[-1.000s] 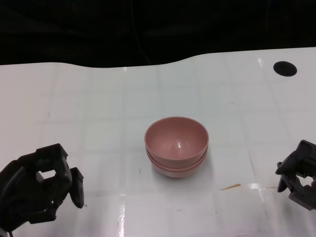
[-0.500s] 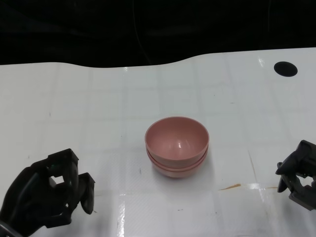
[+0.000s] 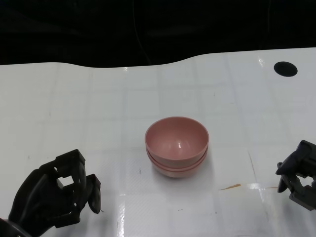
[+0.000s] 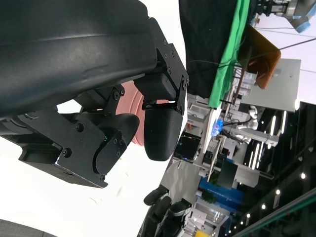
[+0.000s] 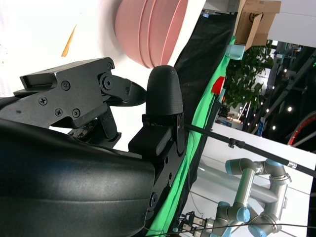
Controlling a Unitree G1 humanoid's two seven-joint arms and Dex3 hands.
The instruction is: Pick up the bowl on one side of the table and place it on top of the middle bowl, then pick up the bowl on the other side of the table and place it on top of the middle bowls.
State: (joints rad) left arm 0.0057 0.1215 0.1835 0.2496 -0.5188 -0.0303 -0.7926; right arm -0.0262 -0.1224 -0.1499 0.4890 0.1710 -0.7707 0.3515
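Place: robotics lab or demo hall.
Bench (image 3: 98,103): white, glossy, faint grid lines.
Backdrop: black and green curtain (image 4: 224,64) behind the bench.
Other gear: grey robot arm with blue joints (image 5: 247,190); cardboard box (image 5: 256,19); ceiling lights (image 4: 276,192).

The left hand (image 3: 57,195) sat at the near left, low over the bench (image 3: 98,108), its fingers (image 3: 94,195) curled inward around nothing. The right hand (image 3: 298,175) sat at the near right edge, partly cut off by the frame, its fingers (image 3: 286,168) bent inward and likewise holding nothing. The two hands were well apart.
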